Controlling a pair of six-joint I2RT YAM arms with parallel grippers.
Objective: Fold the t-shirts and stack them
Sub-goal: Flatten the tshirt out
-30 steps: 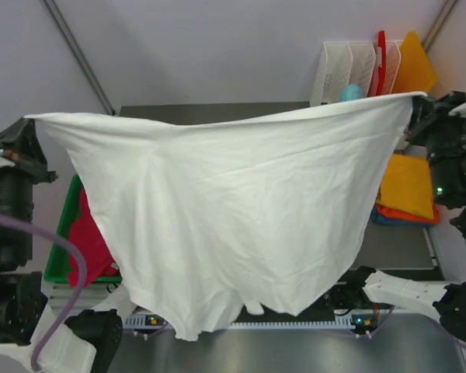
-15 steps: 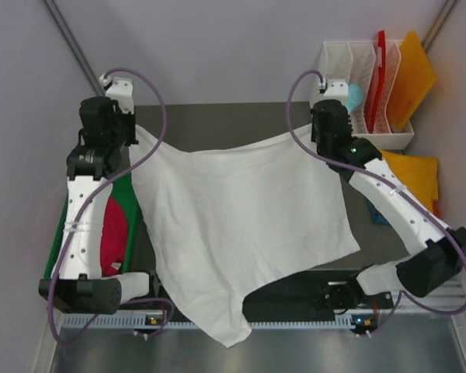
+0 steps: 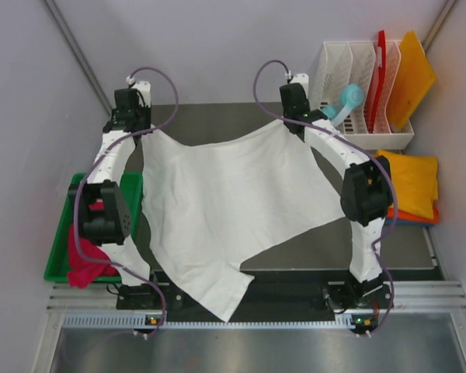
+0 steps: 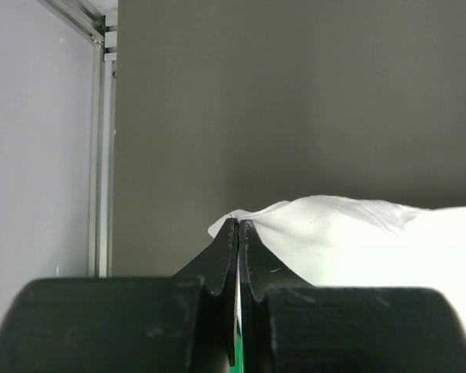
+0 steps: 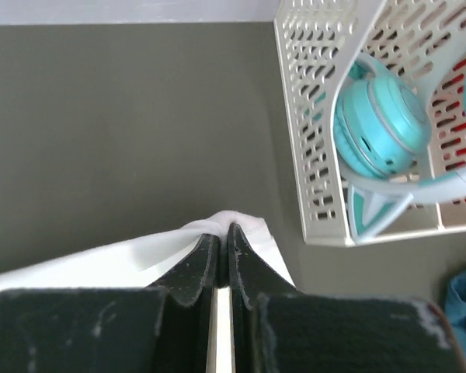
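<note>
The large white t-shirt is held spread over the dark table, its lower end hanging past the near edge. My left gripper is shut on its far left corner, the fingertips pinched together on the cloth. My right gripper is shut on the far right corner. Both arms reach far out to the back of the table. A crimson-pink t-shirt sits in the green bin at the left. A yellow-orange t-shirt tops a stack at the right, with orange and blue edges showing beneath.
A white slotted rack stands at the back right, holding teal headphones, a red board and an orange board. A metal rail runs along the near edge by the arm bases.
The white shirt was held up high and stretched wide a second ago. Both arms have since swung forward and down, lowering it towards the table while still gripping its corners.
</note>
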